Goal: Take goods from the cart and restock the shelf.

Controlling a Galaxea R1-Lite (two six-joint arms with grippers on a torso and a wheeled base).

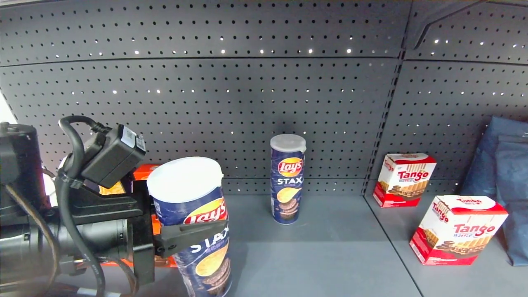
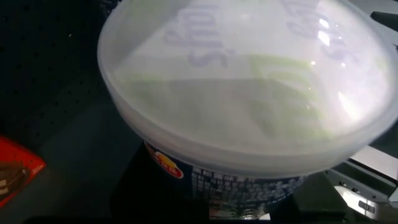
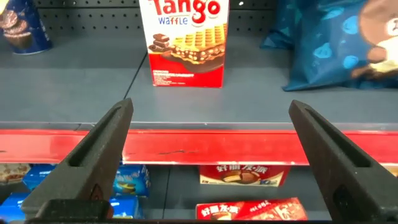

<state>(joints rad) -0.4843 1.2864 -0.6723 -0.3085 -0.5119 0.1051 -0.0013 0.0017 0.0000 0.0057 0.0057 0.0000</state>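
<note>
My left gripper (image 1: 197, 232) is shut on a blue chip can with a white lid (image 1: 206, 264), held upright at the front left of the grey shelf (image 1: 330, 255). One dark finger (image 1: 189, 234) crosses the can's front. The can's lid (image 2: 242, 81) looms close in the left wrist view. A second, matching chip can (image 1: 287, 179) stands upright at the back middle of the shelf, also seen as the chip can (image 3: 25, 28) in the right wrist view. My right gripper (image 3: 211, 109) is open and empty in front of the shelf's red front rail (image 3: 205, 146).
Two red-and-white waffle boxes (image 1: 403, 179) (image 1: 458, 229) stand on the shelf's right section, one waffle box (image 3: 186, 43) facing my right gripper. Blue bags (image 1: 509, 185) lean at the far right. An orange box (image 1: 144, 171) sits behind the left gripper. Packaged goods (image 3: 242, 174) fill the shelf below.
</note>
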